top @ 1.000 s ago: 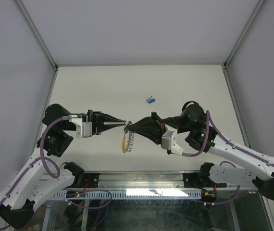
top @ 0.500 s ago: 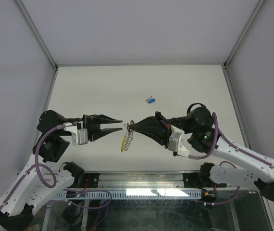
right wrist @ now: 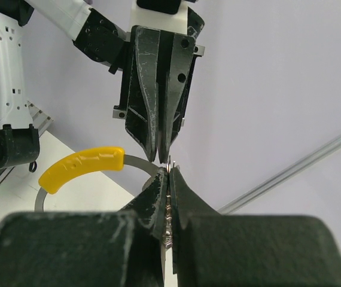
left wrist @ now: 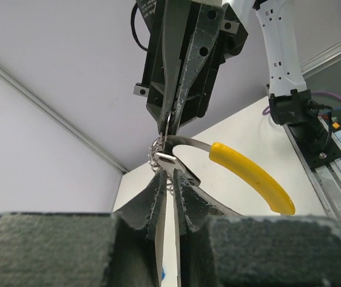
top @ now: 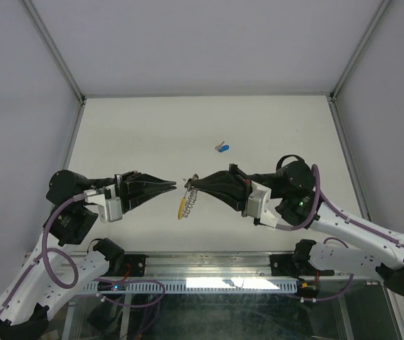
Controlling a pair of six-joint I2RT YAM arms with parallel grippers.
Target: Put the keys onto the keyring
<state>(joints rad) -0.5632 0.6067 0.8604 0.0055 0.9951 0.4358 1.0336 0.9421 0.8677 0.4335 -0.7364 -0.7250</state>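
1 blue key (top: 222, 147) loose on table (top: 152, 127), behind | R pincer (top: 191, 184) clamps keyring (top: 187, 200) | L pincer (top: 174, 185) holds nothing

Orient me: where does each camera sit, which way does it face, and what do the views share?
Top external: above and behind the bases, looking down on the table; both arms, keyring, blue key.
Left wrist: on the left arm, looking along its own jaws at the right jaws opposite; nothing at its tips.
Right wrist: mirror view, own jaws below, left jaws opposite.
Shared: all show the keyring's yellow segment.
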